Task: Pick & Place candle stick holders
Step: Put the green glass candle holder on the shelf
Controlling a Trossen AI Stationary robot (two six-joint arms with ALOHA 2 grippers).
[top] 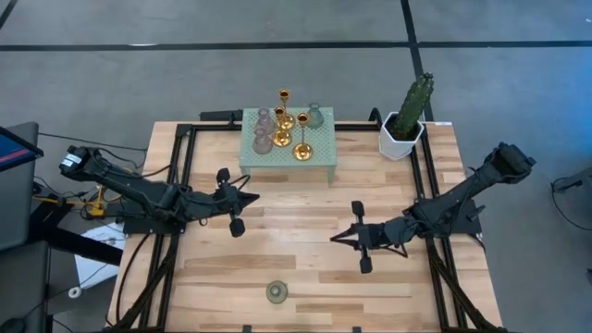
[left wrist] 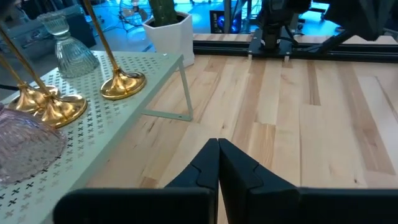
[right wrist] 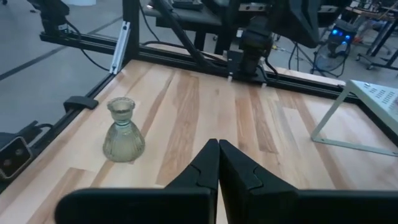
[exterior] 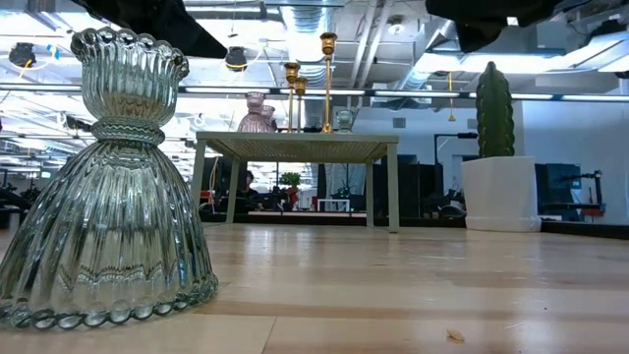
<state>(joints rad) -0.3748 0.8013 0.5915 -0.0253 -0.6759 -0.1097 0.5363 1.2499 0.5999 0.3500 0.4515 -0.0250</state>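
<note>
Currently, both arms hover well above the wooden table (top: 305,268) with nothing held. The left gripper (top: 252,196) is just in front of the mint green perforated stand (top: 319,153), fingers pressed together and pointing toward the table's middle; in the left wrist view its two dark fingers (left wrist: 239,168) meet at a single tip. The right gripper (top: 335,235) is over mid-table, well apart from the stand, fingers likewise closed flat against each other (right wrist: 239,168). One green ribbed glass holder (top: 277,292) stands upright alone near the front edge of the table, apart from both grippers; it fills the left of the low view (exterior: 108,187) and shows ahead of the right gripper in the right wrist view (right wrist: 123,132). The remaining candle stick holders stand on the stand: three gold holders (top: 294,123) with round bases and thin stems grouped at its centre, two pink glass holders (top: 263,132) beside them, and one pale green glass holder (top: 315,116) at the rear. A cactus in a white pot (top: 404,125) stands at the table's far right corner, beside the stand.
</note>
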